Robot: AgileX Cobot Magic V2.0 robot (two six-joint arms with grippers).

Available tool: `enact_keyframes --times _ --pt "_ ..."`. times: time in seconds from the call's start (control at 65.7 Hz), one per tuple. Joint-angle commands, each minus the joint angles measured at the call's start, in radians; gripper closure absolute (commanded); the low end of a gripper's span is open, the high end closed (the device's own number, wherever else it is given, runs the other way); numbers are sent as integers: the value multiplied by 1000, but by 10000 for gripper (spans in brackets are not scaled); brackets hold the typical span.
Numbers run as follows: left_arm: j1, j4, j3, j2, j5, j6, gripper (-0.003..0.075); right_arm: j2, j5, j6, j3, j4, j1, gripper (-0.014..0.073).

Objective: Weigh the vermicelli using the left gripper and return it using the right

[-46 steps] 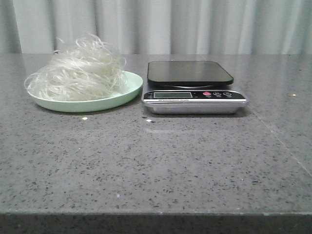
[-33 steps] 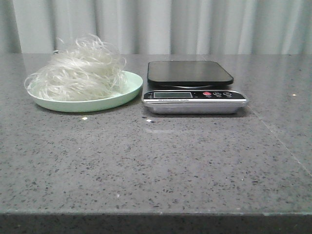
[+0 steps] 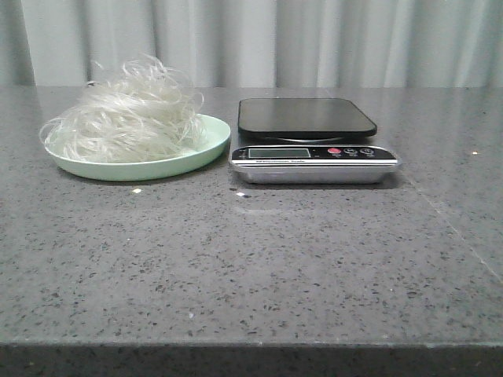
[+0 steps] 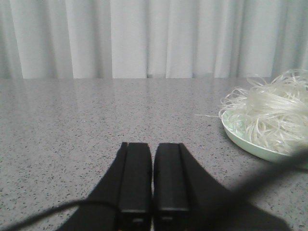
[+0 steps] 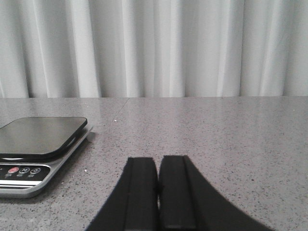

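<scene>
Pale curtains hang behind a speckled grey table. The vermicelli is heaped on a pale green plate, just left of the scale, whose lettering is too small to read. Only the wrist views show the left gripper and right gripper, both closed, empty and apart from the vermicelli.

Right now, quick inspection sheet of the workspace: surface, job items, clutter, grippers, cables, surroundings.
Surface: grey speckled stone table, a few bright specks.
Job's things: vermicelli heaped on the pale green plate; kitchen scale beside it, platform bare, display reading too small to tell.
Clutter: nothing seen.
Grippers: left gripper shut, empty, short of the plate; right gripper shut, empty, beside the scale.
Cables: dark blurred cable crossing the left wrist view.
Surroundings: pale pleated curtain behind the table.
</scene>
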Motion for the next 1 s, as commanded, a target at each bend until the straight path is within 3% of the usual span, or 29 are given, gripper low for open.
enact_keyframes --times 0.0,0.183,0.563,0.898,0.99 --pt "-1 -2 8 -19 -85 -5 594 -17 -82 -8 -8 -8 -4 426" --pt "-3 -46 -28 -19 -275 -14 594 -17 -82 -8 -8 -8 -4 426" --pt "-3 -18 -476 221 133 -6 594 -18 -82 -8 -8 -8 -4 426" --pt "-3 -32 -496 409 104 -7 592 -18 -82 -8 -8 -8 -4 426" --pt "-3 -32 -531 455 110 -7 559 -18 -82 -8 -8 -8 -4 426"
